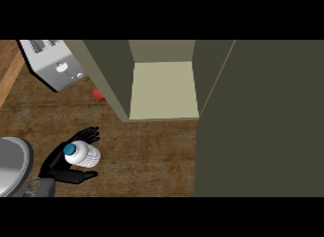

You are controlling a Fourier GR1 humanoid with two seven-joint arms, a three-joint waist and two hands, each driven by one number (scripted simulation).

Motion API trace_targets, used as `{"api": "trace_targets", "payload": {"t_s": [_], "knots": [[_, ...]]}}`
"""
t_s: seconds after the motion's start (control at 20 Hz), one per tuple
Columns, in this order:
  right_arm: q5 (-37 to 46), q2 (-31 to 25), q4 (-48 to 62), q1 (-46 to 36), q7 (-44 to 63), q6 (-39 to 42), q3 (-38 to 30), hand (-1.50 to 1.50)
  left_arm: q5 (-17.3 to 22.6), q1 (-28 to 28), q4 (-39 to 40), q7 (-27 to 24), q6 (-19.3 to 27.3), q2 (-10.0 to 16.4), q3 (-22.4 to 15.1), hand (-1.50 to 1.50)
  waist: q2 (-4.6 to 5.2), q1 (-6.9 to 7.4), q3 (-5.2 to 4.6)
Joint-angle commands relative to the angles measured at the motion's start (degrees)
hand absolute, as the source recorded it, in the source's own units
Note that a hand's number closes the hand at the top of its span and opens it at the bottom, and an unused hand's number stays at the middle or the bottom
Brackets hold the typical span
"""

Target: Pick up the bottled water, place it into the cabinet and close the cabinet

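At the lower left, the left hand is open round the bottled water, fingers on its far side and thumb on its near side, with the blue cap towards the palm. The bottle is on the wooden counter, short of the cabinet, whose door stands open at the right. Farther left are a small red object and a grey toaster.

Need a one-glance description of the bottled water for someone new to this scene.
Start at the open cabinet in the middle of the wooden counter, then look below and left of it. There the left hand is open round the bottled water. It is the only white, ribbed thing with a blue cap.
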Motion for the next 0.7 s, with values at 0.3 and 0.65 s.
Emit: {"api": "trace_targets", "payload": {"t_s": [0.3,0.65], "knots": [[-8.38,-1.98,-11.74,3.42,3.84,-2.98,-2.74,-1.50,5.55,-3.66,7.01,-1.67,-11.04,-2.61,1.60,1.50,0.06,0.35,-0.04],[-7.96,-1.65,-11.27,10.26,-1.11,1.32,-5.07,-1.50,6.38,-0.38,1.52,-7.22,-6.90,-2.68,1.74,1.50,-0.50,0.61,0.08]]}}
